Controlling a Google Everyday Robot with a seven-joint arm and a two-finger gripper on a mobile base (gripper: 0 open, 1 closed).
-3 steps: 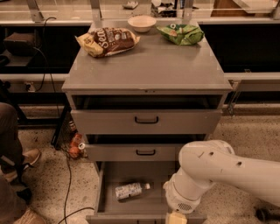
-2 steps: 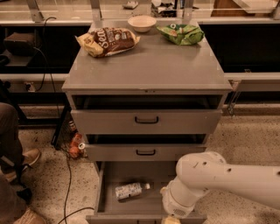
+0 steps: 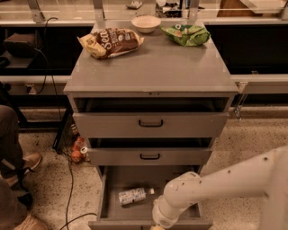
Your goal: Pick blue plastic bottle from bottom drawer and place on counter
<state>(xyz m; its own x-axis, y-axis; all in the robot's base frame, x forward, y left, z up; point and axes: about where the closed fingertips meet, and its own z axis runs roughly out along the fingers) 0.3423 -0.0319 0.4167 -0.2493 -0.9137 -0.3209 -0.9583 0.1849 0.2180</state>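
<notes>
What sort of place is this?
Probably a robot test lab: a grey metal drawer cabinet, loose cables on the floor, a long bench behind. The robot's hand hangs low over the open bottom drawer, at its front.

Counter (image 3: 153, 67): brn bag (image 3: 111, 42), grn bag (image 3: 186, 34), bowl (image 3: 146, 23); gripper (image 3: 157, 227) below.
</notes>
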